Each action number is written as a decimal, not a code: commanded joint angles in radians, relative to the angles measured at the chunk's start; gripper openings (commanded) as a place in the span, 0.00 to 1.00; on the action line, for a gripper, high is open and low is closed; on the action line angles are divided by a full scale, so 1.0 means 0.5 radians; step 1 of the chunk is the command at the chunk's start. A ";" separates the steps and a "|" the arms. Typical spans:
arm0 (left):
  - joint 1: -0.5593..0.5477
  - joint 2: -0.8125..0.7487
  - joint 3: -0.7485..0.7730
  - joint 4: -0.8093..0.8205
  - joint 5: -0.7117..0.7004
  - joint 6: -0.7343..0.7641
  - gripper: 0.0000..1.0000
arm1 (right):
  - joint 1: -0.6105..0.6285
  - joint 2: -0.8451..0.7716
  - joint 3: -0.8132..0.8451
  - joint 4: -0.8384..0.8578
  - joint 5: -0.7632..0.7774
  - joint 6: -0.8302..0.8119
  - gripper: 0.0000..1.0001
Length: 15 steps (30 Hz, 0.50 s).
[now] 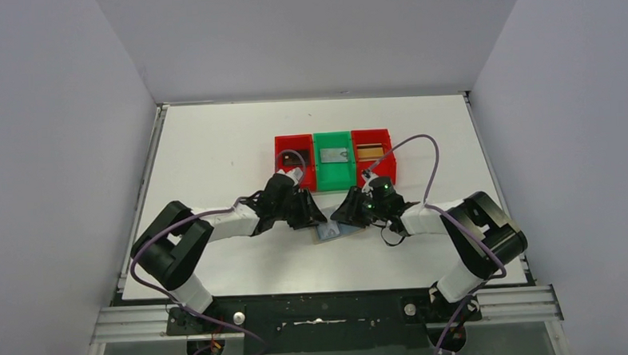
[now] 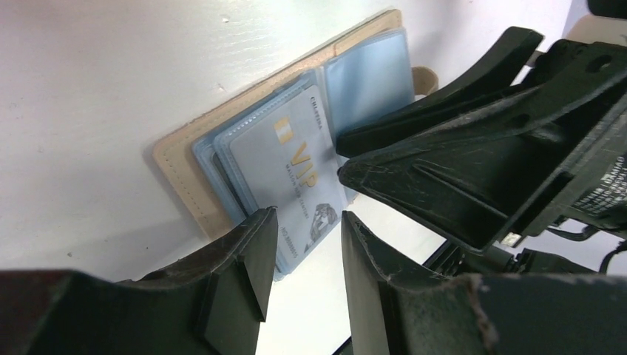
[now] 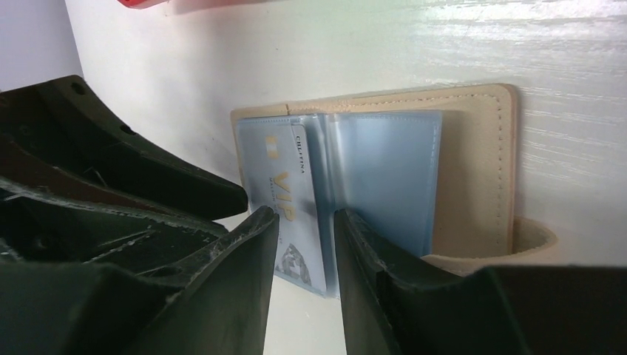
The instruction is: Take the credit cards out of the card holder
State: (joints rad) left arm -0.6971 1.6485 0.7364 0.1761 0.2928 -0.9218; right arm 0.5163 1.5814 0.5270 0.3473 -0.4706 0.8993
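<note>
The card holder lies open and flat on the white tabletop, near the front and between the two arms, its beige cover down and its light blue plastic sleeves facing up. A silver-grey VIP card sits in one of the sleeves. The snap tab sticks out at one edge. The left pincer hovers low over one end of the holder with its jaws a narrow gap apart, and the card's lower corner shows in that gap. Whether either finger touches the card cannot be told. The right pincer comes in from the opposite side, just beside the left one. Its jaws are also slightly apart and straddle the fold between the card's sleeve and the next sleeve. Farther back, three bins stand in a row. The green bin holds a silver-grey card, and the right red bin holds a gold-brown card.
</note>
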 commanded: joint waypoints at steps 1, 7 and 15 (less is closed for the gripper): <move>-0.011 0.056 0.072 0.039 0.026 0.039 0.36 | -0.010 0.022 0.000 0.080 -0.028 -0.001 0.35; -0.026 0.077 0.053 -0.051 -0.070 0.060 0.30 | -0.012 0.032 0.007 0.089 -0.048 -0.001 0.34; -0.032 0.071 0.024 -0.115 -0.122 0.092 0.24 | -0.013 0.061 -0.002 0.172 -0.107 0.030 0.27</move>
State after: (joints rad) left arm -0.7036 1.6745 0.7380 0.1661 0.2726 -0.9100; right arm 0.5102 1.6016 0.5270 0.3691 -0.4965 0.9051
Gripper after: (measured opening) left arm 0.256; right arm 0.296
